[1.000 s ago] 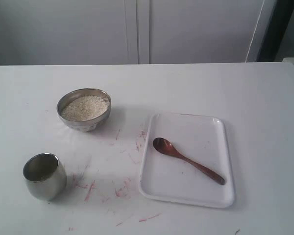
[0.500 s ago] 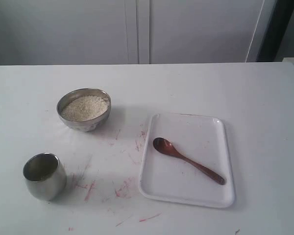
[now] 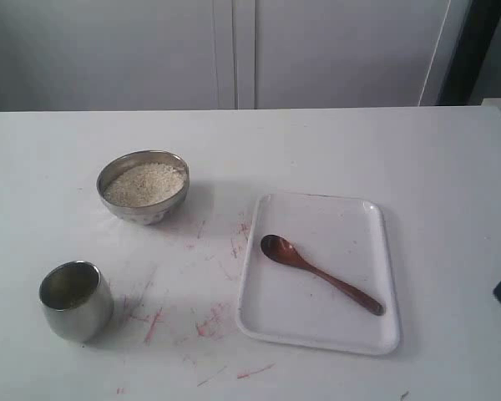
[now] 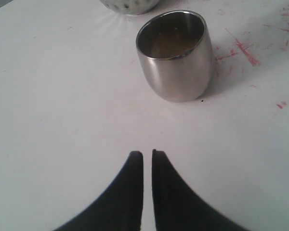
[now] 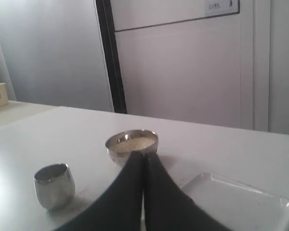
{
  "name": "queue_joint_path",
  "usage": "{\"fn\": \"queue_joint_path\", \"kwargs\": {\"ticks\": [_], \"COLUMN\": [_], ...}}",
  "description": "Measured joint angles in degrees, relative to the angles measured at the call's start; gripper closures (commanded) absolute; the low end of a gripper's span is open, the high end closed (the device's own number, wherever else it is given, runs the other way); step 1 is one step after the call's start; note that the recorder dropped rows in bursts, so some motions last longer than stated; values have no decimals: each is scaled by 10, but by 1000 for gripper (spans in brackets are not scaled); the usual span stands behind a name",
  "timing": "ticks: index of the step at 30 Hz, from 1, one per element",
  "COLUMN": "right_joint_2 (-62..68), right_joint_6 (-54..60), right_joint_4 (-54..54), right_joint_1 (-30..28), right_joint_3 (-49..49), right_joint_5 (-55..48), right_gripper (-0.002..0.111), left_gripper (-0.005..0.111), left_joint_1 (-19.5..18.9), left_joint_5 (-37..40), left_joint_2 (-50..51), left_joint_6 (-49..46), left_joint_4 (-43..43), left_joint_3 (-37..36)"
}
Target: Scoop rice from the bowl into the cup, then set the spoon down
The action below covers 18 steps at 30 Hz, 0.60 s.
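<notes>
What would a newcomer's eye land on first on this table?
Probably the dark wooden spoon, lying diagonally on the white tray at the right of the exterior view. Next come the steel bowl of rice at back left and the shiny cup at front left, with red scuff marks on the table between them and the tray.

The spoon [image 3: 326, 278] is reddish-brown, tray [image 3: 334, 225] and table [image 3: 442, 167] white, bowl [image 3: 142, 213] and cup [image 3: 77, 301] silver, rice [image 3: 144, 184] off-white, scratches [image 3: 154, 324] red.
</notes>
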<state>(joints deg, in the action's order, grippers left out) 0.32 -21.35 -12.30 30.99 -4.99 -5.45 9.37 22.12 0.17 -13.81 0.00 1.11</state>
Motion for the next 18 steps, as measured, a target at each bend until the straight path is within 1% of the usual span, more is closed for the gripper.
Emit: {"fn": "queue_joint_path", "kwargs": {"ticks": [5, 10, 14, 18], "right_joint_2": [0, 0, 0, 0], "right_joint_6": [0, 14, 48, 65], "right_joint_4": [0, -2, -2, -3], "right_joint_1": [0, 0, 0, 0], "right_joint_3": [43, 47, 47, 47], "right_joint_5": [28, 44, 40, 9], "right_gripper": [108, 108, 108, 108], "left_gripper": [92, 92, 92, 92], "left_joint_1": [0, 0, 0, 0], "left_joint_5": [0, 0, 0, 0], "left_joint_2": [0, 0, 0, 0], "left_joint_6": [0, 0, 0, 0], "left_joint_4": [0, 0, 0, 0], "left_joint_3": [0, 0, 0, 0]}}
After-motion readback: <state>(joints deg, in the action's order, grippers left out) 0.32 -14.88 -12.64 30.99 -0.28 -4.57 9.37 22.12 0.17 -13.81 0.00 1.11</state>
